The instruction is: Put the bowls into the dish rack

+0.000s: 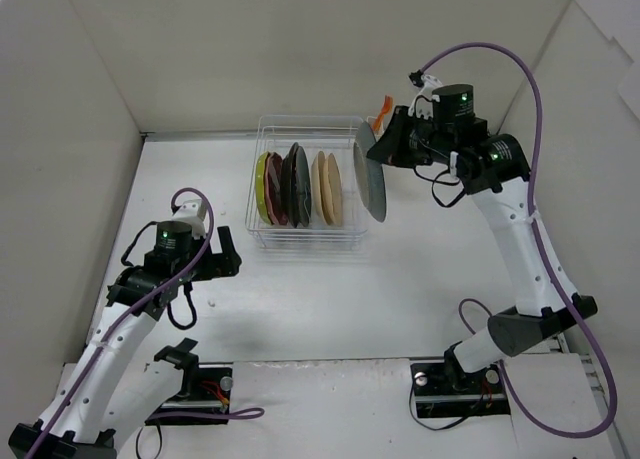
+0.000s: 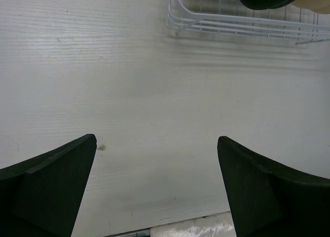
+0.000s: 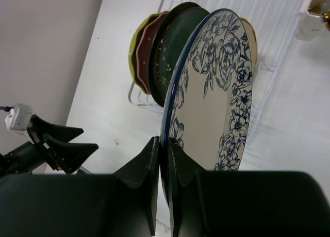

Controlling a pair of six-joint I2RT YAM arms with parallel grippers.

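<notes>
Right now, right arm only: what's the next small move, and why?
Probably lower the blue-flowered bowl straight down into the free slot at the right end of the rack. The right pincer is shut on its rim and holds it on edge, seemingly above that end, just right of the cream bowls standing in their slots.

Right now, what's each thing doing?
Dish rack: six bowls loaded.
Lime green bowl: standing in the rack.
Pink bowl: standing in the rack.
Dark teal bowls: both standing in the rack.
Cream bowls: both standing in the rack.
Blue-flowered bowl: held on edge near the rack's right end.
Right gripper: shut on its rim.
Left gripper: open, holding nothing.
</notes>
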